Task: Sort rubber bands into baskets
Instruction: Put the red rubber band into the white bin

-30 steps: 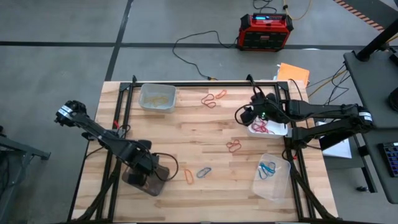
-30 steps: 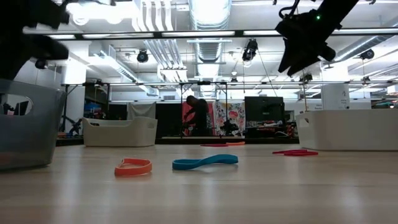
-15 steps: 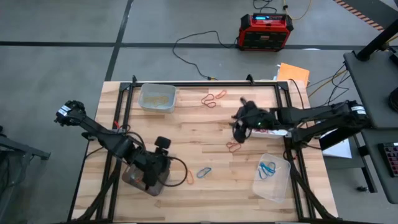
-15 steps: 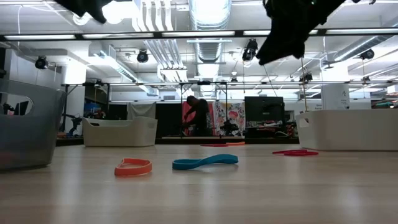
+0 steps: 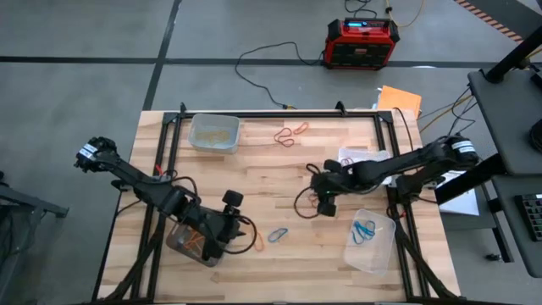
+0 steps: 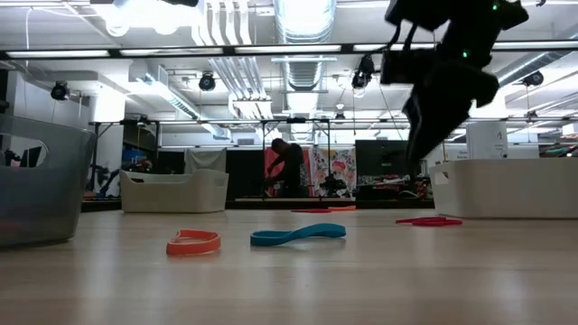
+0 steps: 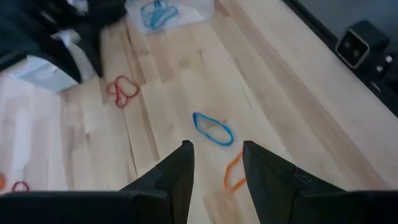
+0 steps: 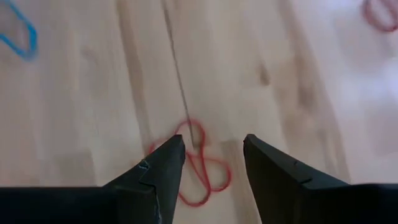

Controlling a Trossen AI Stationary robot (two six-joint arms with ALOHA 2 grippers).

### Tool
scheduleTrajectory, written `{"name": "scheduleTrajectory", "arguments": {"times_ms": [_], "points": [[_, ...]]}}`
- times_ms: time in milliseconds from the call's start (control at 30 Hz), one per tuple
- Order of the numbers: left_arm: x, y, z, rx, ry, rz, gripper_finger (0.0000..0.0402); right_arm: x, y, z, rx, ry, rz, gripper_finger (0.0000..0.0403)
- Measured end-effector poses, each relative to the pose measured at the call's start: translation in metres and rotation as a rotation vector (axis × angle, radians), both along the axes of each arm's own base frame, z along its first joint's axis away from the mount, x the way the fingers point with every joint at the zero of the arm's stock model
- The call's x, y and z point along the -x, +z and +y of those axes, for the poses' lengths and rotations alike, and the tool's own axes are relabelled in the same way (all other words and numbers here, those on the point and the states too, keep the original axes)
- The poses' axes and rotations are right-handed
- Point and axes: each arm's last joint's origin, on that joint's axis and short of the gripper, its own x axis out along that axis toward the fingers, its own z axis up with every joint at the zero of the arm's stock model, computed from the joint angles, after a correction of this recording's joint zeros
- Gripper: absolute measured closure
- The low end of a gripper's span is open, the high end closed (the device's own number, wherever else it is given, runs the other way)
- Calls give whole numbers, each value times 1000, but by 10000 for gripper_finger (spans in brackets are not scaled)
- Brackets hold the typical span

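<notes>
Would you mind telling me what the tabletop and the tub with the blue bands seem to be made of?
The tabletop looks like light wood in joined strips, with a smooth, slightly glossy finish: grain lines and plank seams show. The tub looks like clear, thin plastic: the wood and the blue bands inside show through its walls, though glass cannot be ruled out from looks alone.

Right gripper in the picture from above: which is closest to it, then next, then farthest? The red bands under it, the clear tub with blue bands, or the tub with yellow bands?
From the right gripper:
1. Red bands, directly beneath its open fingers.
2. Clear tub with blue bands, near the table's front right corner.
3. Tub with yellow bands, at the far left edge.
</notes>
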Motion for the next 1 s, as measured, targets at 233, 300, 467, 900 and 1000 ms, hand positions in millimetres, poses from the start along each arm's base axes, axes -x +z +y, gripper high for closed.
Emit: {"name": "scheduleTrajectory", "arguments": {"times_ms": [233,300,467,900,1000], "points": [[-2,5,2,-27,84,-55,279,-15,-20,2,11,-22,184,236],[-3,6,2,-30,106,-65,279,-20,-27,3,14,-2,214,236],[-3,6,2,6,162,-78,279,-32,-42,5,5,62,282,236],[-3,7,4,48,278,-110,279,-39,-65,7,-15,102,359,319],[-3,8,5,56,307,-119,279,-38,-63,7,0,123,355,373]]}}
